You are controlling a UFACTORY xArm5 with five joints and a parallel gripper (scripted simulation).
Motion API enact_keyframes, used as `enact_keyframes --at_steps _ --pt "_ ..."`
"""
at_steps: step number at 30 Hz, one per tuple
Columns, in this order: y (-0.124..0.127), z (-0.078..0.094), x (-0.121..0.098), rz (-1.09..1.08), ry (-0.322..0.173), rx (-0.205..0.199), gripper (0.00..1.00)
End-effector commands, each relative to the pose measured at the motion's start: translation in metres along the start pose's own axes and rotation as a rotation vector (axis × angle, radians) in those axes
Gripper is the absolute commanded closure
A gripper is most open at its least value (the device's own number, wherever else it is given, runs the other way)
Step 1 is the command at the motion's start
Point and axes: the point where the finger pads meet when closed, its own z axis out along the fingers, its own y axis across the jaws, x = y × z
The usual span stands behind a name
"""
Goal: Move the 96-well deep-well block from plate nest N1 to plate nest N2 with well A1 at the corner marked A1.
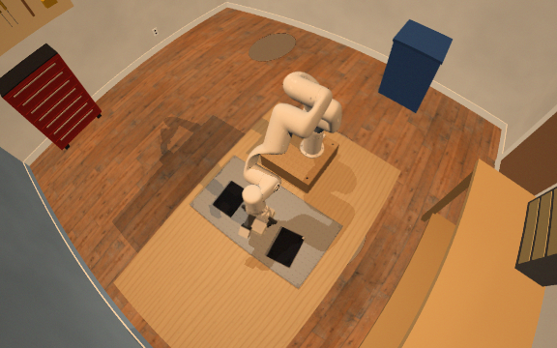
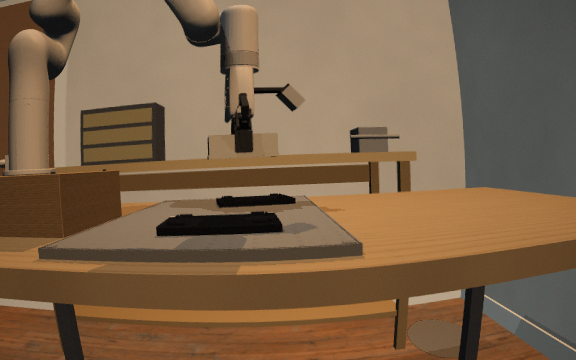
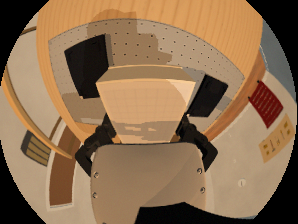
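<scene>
- The gripper [image 3: 147, 132] is clamped on the deep-well block [image 3: 145, 103], fingers spread nearly to their full width because the block fills the gap between them, one dark finger on each side.
- The block [image 2: 242, 145] hangs in the air under the wrist, well above the grey mat [image 2: 318, 240], level as far as the exterior view shows (its well markings are too small to read).
- From the top view, the block [image 1: 257, 227] sits over the bare strip of mat between the two nests, touching neither.
- Nest N1 [image 1: 230, 198] lies on one side of it, nest N2 [image 1: 284, 246] on the other; both dark nests look vacant.
- The key relation: N2 lies off to one side of the carried block, further along the mat's long axis, away from N1, so the coming move looks like a sideways carry before any descent.
- The block's long axis runs up between the fingers in the wrist view; whether it already lines up with N2's locators I cannot tell.
- My read: lift done, transfer roughly midway, placement and the A1 corner match not yet done.
</scene>
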Motion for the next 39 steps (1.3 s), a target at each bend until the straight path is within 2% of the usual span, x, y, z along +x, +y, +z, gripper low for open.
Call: enact_keyframes --at_steps 1,39 --pt "-0.005 -0.001 0.003 0.001 0.004 0.0 1.0" --pt "-0.115 -0.001 0.032 0.001 0.003 0.002 1.0"
